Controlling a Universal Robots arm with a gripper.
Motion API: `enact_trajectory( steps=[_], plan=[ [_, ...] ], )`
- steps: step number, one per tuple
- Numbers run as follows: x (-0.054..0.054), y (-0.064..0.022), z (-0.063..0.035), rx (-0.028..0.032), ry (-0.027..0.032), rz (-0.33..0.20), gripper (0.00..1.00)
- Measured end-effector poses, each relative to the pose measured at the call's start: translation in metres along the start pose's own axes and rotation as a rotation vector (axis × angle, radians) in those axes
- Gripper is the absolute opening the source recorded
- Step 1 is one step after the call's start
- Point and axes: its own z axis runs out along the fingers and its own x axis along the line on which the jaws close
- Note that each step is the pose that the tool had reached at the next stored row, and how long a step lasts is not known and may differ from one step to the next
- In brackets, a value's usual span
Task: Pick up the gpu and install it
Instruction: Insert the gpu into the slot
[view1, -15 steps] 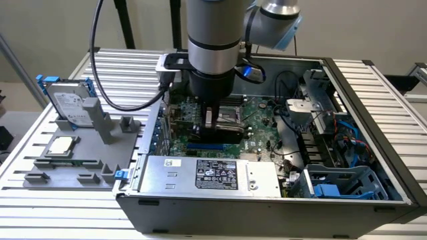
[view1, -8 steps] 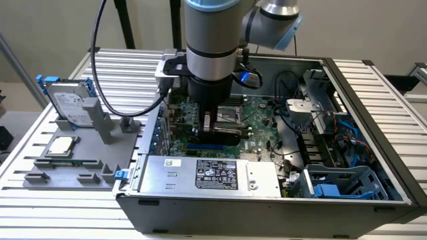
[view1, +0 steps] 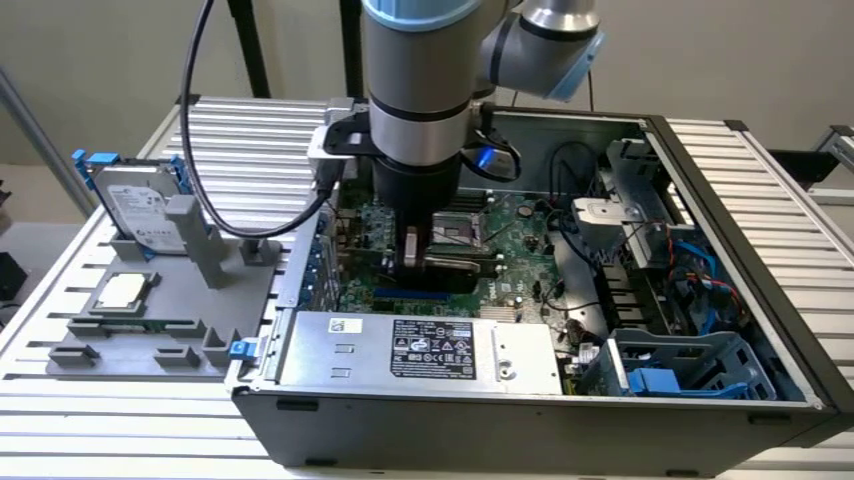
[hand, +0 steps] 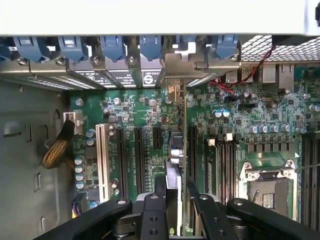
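Gpu (hand: 183, 150) edge-on in pincer (hand: 177, 200), over motherboard (hand: 250, 120); lower edge hidden

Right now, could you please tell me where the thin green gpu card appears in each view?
Exterior view: the thin green gpu card stands on edge beneath the arm, above the motherboard.
Wrist view: edge-on between the black fingers, reaching toward the rear slots.
Shared landmark: the empty square processor socket.
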Motion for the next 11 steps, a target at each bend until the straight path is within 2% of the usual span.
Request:
enact_trajectory(
  steps=[11],
  plan=[
    [0.0002, 0.0009, 0.004, -0.0021, -0.0001, -0.026, 0.0]
  ],
)
